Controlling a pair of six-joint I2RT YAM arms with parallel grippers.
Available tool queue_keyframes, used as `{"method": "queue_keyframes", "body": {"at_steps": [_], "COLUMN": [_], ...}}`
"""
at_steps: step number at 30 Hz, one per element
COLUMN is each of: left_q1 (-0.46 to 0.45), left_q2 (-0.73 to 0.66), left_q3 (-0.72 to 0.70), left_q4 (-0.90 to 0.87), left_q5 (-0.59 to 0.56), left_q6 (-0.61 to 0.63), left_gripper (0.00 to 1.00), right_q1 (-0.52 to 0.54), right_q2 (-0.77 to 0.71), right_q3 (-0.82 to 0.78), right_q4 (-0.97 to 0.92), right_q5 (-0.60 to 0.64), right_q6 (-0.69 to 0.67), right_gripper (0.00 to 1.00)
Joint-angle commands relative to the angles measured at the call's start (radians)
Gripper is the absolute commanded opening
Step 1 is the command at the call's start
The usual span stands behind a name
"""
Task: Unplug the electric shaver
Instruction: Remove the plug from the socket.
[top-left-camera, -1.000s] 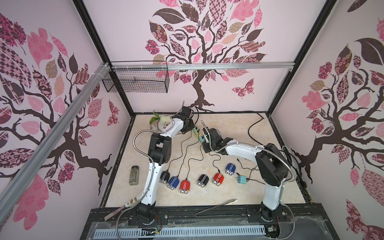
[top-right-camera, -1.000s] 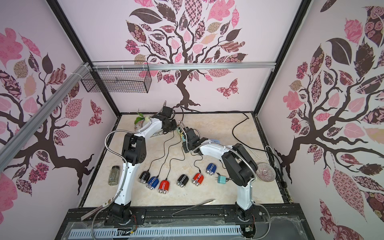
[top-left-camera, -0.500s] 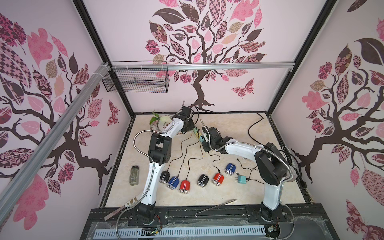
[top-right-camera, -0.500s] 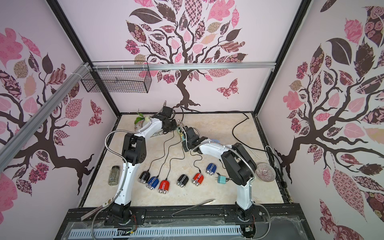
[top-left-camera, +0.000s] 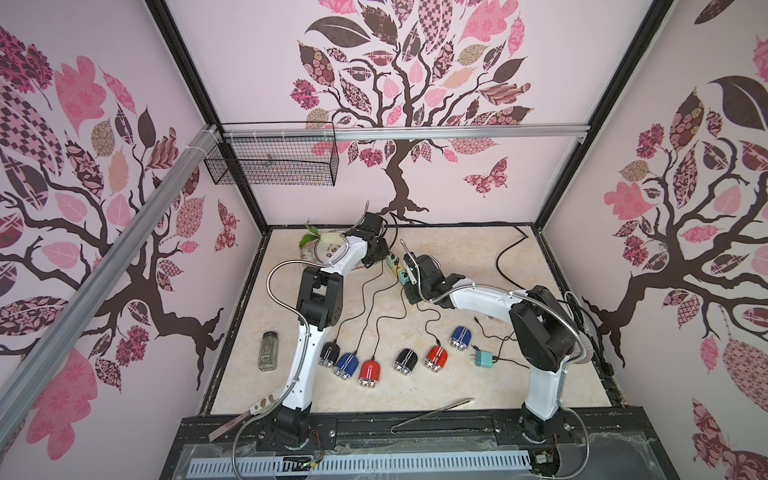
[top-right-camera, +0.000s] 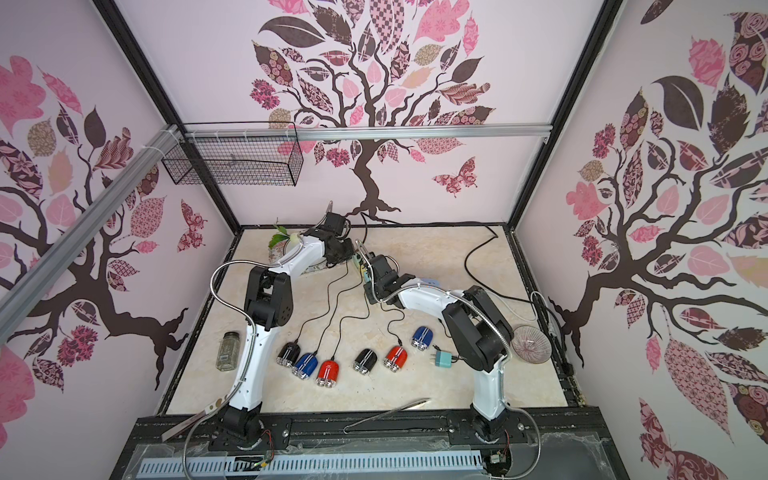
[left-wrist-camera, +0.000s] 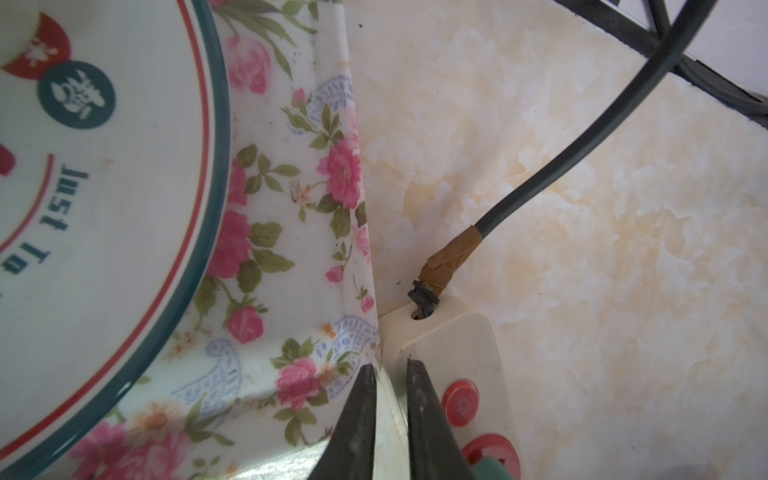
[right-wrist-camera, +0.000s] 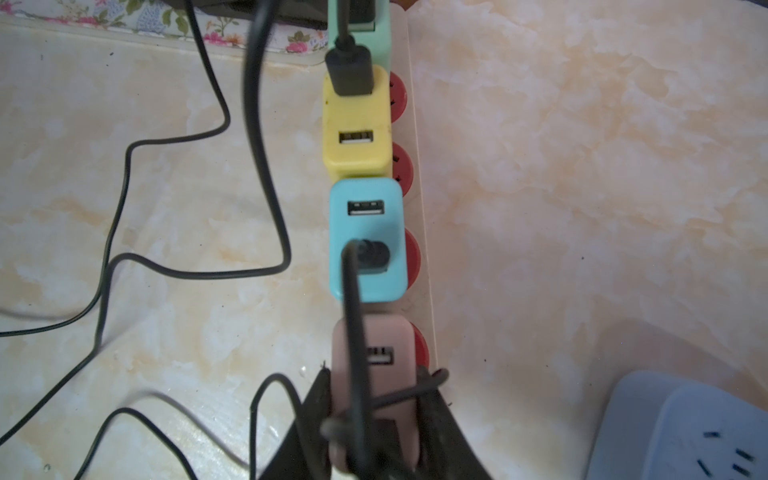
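Left jaws pinched together at cabled end of power strip (left-wrist-camera: 457, 345), right jaws clamped around pink adapter (right-wrist-camera: 395, 336) plugged there

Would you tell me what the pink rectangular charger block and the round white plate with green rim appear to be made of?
The pink rectangular charger block seems matte moulded plastic: even colour, rounded corners. The round white plate with green rim is likely glazed ceramic or melamine: smooth, printed lettering.

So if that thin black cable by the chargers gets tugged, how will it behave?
Probably floppy: the thin black cable lies in loose curves on the tabletop. Likely light, so it should trail rather than resist. It could snag in the cable tangle over the pink charger.
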Motion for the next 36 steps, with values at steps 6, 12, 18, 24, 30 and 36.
{"method": "queue_keyframes", "body": {"at_steps": [6, 12, 18, 24, 30, 36], "left_q1": [-0.004, -0.005, -0.004, -0.001, 0.004, 0.005], "left_q2": [0.037, 0.038, 0.042, 0.04, 0.035, 0.028], "left_q3": [0.031, 0.031, 0.031, 0.031, 0.031, 0.029], "left_q4": [-0.024, -0.025, -0.021, -0.022, -0.022, -0.026], "left_q5": [-0.015, -0.015, -0.012, -0.012, -0.009, -0.01], "left_q6": [-0.002, -0.004, -0.005, -0.004, -0.004, 0.003], "left_gripper": [0.17, 0.17, 0.17, 0.17, 0.17, 0.17], "right_q1": [0.034, 0.034, 0.033, 0.033, 0.034, 0.034], "right_q2": [-0.073, -0.116, -0.145, -0.177, -0.211, -0.276], "right_q3": [0.022, -0.03, -0.042, -0.062, -0.082, -0.124], "right_q4": [0.014, 0.059, 0.067, 0.057, 0.029, -0.025], "right_q5": [0.094, 0.075, 0.053, 0.06, 0.098, 0.128], "right_q6": [-0.062, -0.064, -0.05, -0.04, -0.021, 0.028], "right_gripper": [0.29, 0.29, 0.29, 0.29, 0.28, 0.28]}}
